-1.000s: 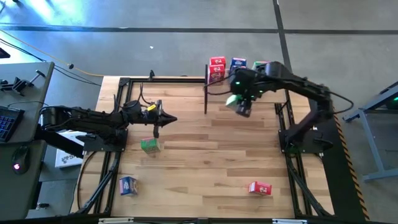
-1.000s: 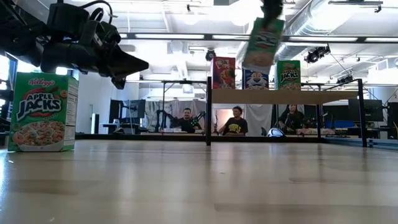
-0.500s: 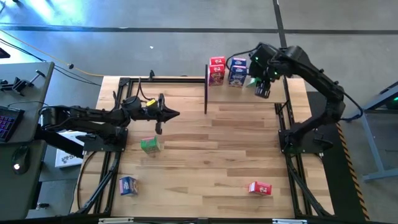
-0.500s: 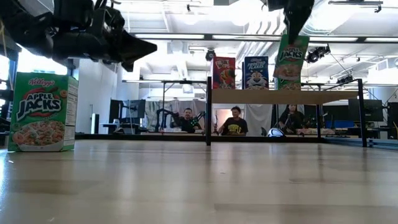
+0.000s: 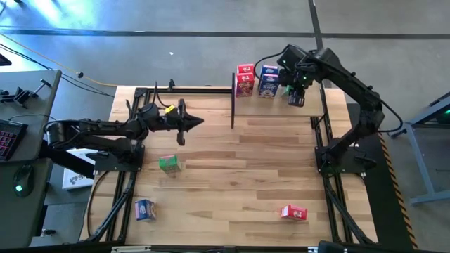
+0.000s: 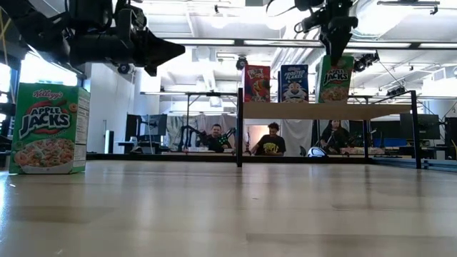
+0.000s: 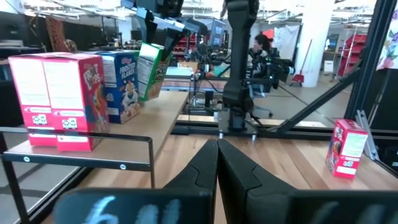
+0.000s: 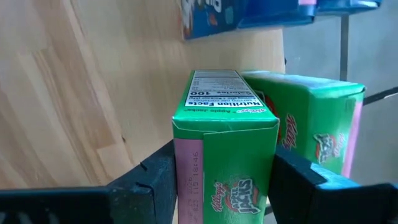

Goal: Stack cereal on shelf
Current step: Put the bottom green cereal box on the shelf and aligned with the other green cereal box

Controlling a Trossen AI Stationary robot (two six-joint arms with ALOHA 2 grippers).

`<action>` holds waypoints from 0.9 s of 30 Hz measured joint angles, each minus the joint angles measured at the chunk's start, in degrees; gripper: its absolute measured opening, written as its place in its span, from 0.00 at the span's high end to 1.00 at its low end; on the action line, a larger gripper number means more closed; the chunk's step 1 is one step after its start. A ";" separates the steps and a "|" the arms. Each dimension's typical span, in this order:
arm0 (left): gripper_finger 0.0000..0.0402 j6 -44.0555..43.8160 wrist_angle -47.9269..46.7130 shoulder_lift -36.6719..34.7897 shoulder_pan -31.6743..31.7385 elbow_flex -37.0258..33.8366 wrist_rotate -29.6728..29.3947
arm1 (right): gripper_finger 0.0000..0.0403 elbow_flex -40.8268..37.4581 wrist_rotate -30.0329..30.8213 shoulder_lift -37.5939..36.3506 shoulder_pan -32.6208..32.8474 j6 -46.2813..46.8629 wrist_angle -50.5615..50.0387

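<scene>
Green cereal box (image 8: 227,155) bottom hidden between right end effector (image 8: 217,186) fingers.

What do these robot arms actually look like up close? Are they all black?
Mostly, yes. Both are slim dark jointed arms on black frame bases. The left gripper tapers to two flat black wedge-shaped fingers and has a yellow tag and thin black cables near its wrist. The right gripper has a small green light beside it, and its fingers are blocky black pads.
</scene>
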 joint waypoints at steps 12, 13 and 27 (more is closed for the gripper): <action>1.00 -0.66 0.42 0.00 1.45 0.02 2.13 | 0.45 0.00 1.17 -0.04 -0.01 0.22 -0.02; 1.00 -0.66 0.42 0.00 1.45 0.02 2.13 | 0.44 0.00 1.94 -0.04 0.01 0.22 -0.02; 1.00 -0.68 0.42 0.00 1.45 0.02 2.13 | 0.41 5.41 9.09 -0.08 4.13 5.89 -0.04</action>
